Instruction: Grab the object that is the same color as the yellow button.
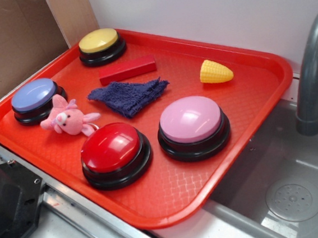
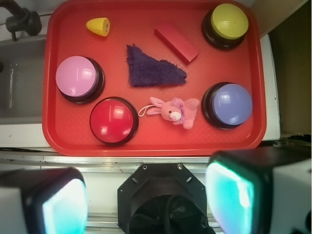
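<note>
Corn [image 2: 98,26]: lies on its side at the far left corner of the tray [image 2: 151,146], well apart from my gripper [image 2: 146,195], which hangs high over the near edge, fingers spread and empty. I judge the approach should go forward and left, closing across the ridged body. Red button [image 2: 113,121] and pink button [image 2: 78,78] stand nearest that path; cloth [image 2: 151,70] and yellow button [image 2: 226,23] lie clear.
</note>
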